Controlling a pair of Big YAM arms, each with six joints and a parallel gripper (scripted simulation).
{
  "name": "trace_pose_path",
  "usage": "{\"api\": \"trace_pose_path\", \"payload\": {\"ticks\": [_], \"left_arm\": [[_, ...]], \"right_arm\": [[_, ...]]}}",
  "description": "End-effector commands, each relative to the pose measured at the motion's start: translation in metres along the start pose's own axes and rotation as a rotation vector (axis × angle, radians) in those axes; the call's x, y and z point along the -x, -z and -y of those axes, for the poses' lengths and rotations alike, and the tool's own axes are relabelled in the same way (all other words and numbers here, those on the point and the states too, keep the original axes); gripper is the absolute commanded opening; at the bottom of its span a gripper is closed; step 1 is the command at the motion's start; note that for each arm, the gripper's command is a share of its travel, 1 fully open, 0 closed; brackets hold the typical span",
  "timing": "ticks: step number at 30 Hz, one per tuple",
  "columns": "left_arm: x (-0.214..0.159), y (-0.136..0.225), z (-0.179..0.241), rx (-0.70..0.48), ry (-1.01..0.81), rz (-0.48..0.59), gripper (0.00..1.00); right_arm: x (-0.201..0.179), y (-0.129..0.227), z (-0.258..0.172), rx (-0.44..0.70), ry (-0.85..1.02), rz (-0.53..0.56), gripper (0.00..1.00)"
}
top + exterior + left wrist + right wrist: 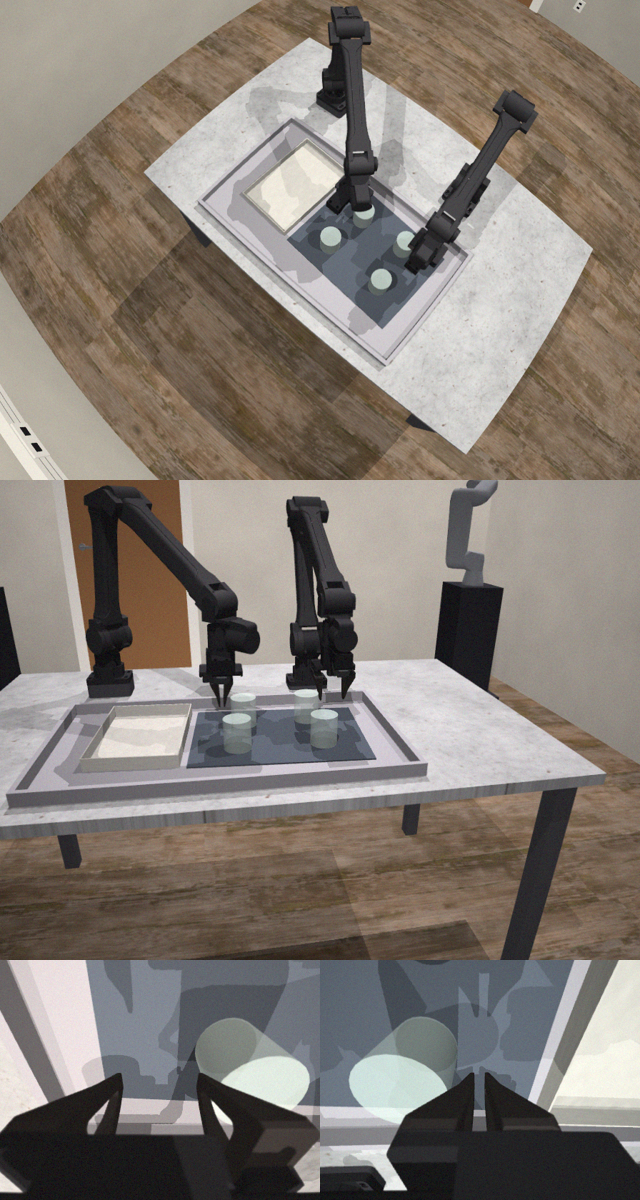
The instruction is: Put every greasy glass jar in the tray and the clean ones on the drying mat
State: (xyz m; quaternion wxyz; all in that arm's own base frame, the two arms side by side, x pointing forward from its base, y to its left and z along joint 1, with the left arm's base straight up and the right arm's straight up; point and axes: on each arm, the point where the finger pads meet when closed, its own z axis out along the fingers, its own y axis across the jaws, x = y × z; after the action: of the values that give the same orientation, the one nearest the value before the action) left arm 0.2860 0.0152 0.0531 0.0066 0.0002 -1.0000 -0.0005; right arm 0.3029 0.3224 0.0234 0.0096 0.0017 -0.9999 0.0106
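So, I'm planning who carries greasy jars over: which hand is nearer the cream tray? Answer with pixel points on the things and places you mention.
Right. The right hand [336, 206] [223, 705] [479, 1078] is beside the tray [263, 213] [128, 763] [571, 1031]; the left hand [413, 267] [332, 696] [159, 1079] is near the far end of the mat [341, 258] [278, 753] [143, 1046] [531, 1038].

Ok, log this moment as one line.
left gripper: open, empty, beside a jar | right gripper: shut, empty, beside a jar | jars: four, upright on mat | tray: no jars | greasy: cannot tell
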Motion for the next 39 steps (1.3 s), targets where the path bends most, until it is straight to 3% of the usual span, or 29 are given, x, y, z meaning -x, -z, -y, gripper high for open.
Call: {"api": "trace_pose_path", "payload": {"ticks": [1, 5, 11, 15, 17, 19, 34, 39], "left_arm": [[0.011, 0.004, 0.002, 0.0, -0.016, 0.031, 0.65], [0.007, 0.004, 0.001, 0.0, -0.016, 0.02, 0.65], [0.005, 0.004, 0.001, 0.0, -0.012, 0.021, 0.65], [0.004, 0.004, 0.001, 0.0, -0.012, 0.022, 0.2], [0.004, 0.004, 0.001, 0.0, -0.012, 0.022, 0.2], [0.006, 0.005, 0.0, 0.0, -0.012, 0.027, 0.0], [0.006, 0.007, 0.0, 0.0, -0.012, 0.034, 0.0], [0.025, 0.034, 0.0, 0.003, -0.011, 0.091, 0.0]], "right_arm": [[0.018, 0.001, -0.009, 0.028, -0.025, 0.023, 0.21], [0.018, 0.013, -0.009, 0.047, -0.029, 0.04, 0.65], [0.01, 0.015, -0.009, 0.048, -0.015, 0.041, 0.65], [0.006, 0.012, -0.006, 0.044, -0.015, 0.036, 0.65], [0.006, 0.012, -0.006, 0.044, -0.015, 0.036, 0.65], [0.004, 0.011, -0.005, 0.041, -0.012, 0.034, 0.65], [0.007, 0.015, -0.009, 0.05, -0.011, 0.042, 0.65], [0.007, 0.015, -0.008, 0.049, -0.011, 0.042, 0.08]]}}
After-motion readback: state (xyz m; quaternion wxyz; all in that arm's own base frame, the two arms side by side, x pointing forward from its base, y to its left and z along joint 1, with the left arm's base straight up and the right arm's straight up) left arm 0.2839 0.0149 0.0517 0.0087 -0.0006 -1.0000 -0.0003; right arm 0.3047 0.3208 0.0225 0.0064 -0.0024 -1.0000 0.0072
